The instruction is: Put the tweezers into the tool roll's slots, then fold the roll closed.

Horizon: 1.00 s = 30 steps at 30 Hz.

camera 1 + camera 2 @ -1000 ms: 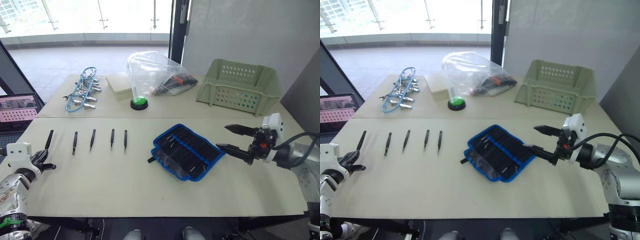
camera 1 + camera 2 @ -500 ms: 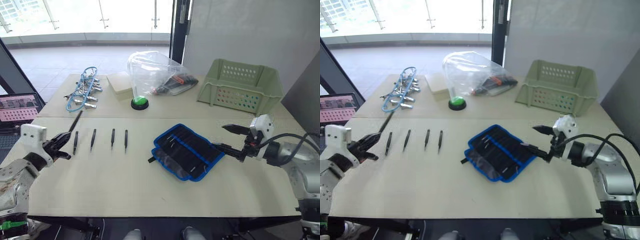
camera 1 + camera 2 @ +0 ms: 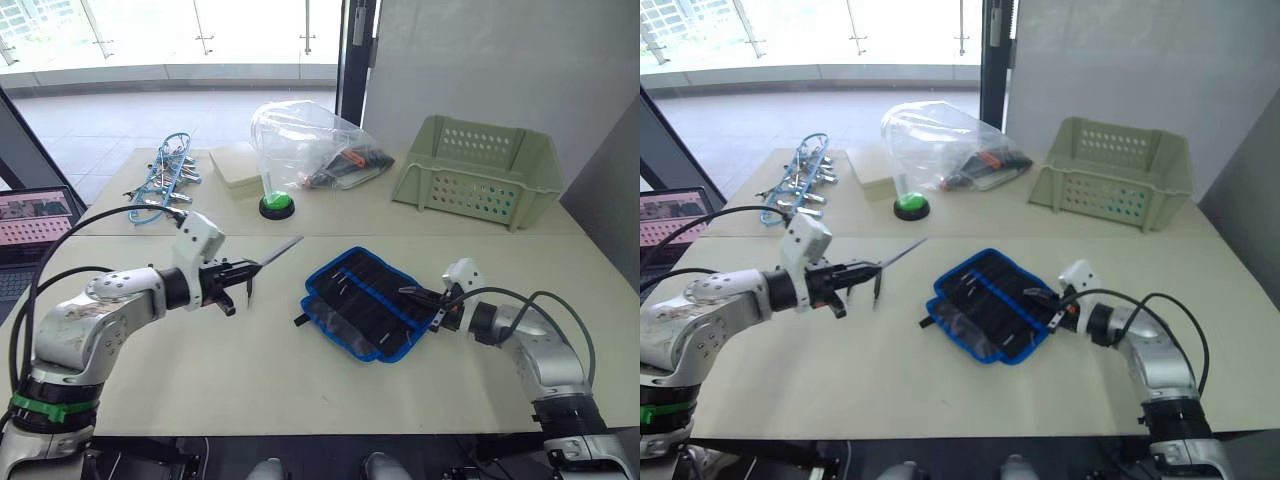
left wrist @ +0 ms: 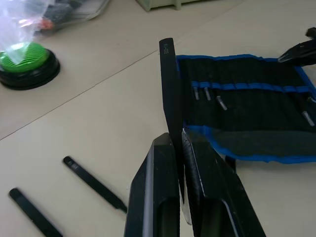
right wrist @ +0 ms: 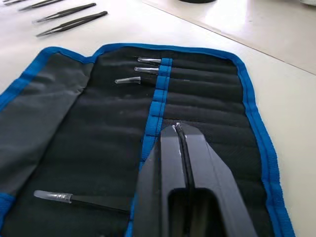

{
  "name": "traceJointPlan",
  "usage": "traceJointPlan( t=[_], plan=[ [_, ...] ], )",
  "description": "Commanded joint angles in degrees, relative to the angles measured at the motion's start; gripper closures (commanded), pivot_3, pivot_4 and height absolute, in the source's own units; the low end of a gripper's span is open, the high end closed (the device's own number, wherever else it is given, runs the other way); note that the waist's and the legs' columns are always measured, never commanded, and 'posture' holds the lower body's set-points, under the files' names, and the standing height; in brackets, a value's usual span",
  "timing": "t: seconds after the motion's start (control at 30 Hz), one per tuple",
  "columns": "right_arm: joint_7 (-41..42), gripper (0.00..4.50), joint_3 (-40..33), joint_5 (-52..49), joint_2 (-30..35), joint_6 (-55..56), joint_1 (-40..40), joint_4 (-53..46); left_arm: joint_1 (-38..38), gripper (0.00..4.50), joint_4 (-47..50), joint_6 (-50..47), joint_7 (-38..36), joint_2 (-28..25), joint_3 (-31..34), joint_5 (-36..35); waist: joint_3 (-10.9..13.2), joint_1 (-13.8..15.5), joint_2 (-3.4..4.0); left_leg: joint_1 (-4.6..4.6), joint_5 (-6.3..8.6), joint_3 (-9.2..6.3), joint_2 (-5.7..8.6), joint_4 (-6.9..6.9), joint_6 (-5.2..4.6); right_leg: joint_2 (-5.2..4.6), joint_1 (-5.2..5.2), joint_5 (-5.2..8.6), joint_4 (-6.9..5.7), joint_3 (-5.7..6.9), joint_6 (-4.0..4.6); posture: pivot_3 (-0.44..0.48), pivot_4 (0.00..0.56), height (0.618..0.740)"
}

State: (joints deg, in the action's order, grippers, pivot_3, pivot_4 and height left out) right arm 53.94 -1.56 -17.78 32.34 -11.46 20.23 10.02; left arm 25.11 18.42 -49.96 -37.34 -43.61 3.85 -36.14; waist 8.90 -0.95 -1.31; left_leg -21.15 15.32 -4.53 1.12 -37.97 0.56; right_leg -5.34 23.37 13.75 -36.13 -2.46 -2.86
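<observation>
My left gripper (image 3: pixel 243 268) is shut on one black tweezers (image 4: pixel 170 89), held above the table left of the tool roll (image 3: pixel 372 300), its free end pointing at the roll. Two more tweezers (image 4: pixel 94 183) lie on the table under that gripper. The roll lies open, black with blue edging. Its slots (image 5: pixel 197 94) hold several thin tools with clear tips. At the roll's right edge, my right gripper (image 3: pixel 412 293) is shut, its tips resting on the inner face by the blue band (image 5: pixel 157 106).
A pale green basket (image 3: pixel 480 170) stands at the back right. A clear plastic bag (image 3: pixel 305 145), a green button (image 3: pixel 278 206) and a beige box (image 3: pixel 237 163) sit at the back middle. Silver clips with blue cord (image 3: pixel 165 180) lie at the back left.
My left arm swung from the table's left edge to the middle, carrying one tweezers off the table. My right gripper moved onto the roll's right edge and shut.
</observation>
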Motion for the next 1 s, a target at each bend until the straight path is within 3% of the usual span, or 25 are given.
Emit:
traceJointPlan(
  t=[0.03,0.33,0.7,1.0],
  plan=[
    [-0.8,4.48,0.7,2.9,0.3,3.8,-0.1,0.9,3.4,4.5,4.1,-3.6,5.4,3.1,-5.1,3.0,0.0,0.1,-0.02,0.0,0.0,0.0,0.0,0.0,0.0,0.0,0.0,0.0,0.0,0.0,0.0,0.0,0.15,0.74],
    [-2.4,4.48,3.0,6.1,0.3,3.1,-3.5,-0.9,10.0,4.5,4.0,-16.4,7.8,8.7,-13.9,3.3,0.0,-0.2,-0.03,0.03,-0.01,-0.01,-0.02,0.0,0.0,0.07,0.0,0.0,-0.03,-0.03,0.0,0.0,0.15,0.74],
    [-3.7,4.48,3.4,6.6,-0.3,3.7,-6.3,-0.8,15.7,4.5,-2.6,-17.2,7.8,12.6,-22.5,9.2,0.0,0.0,-0.04,0.09,-0.03,-0.01,0.0,-0.02,0.03,0.06,-0.12,0.01,-0.01,-0.01,-0.01,0.0,0.15,0.74],
    [-4.0,4.48,3.5,6.8,-0.3,4.0,-6.7,-0.6,16.5,4.5,-6.0,-16.5,7.3,15.5,-23.1,11.8,0.0,0.1,-0.04,0.09,-0.04,-0.01,0.01,-0.06,0.04,0.05,-0.15,0.01,0.0,-0.01,-0.01,0.0,0.15,0.74]
  ],
)
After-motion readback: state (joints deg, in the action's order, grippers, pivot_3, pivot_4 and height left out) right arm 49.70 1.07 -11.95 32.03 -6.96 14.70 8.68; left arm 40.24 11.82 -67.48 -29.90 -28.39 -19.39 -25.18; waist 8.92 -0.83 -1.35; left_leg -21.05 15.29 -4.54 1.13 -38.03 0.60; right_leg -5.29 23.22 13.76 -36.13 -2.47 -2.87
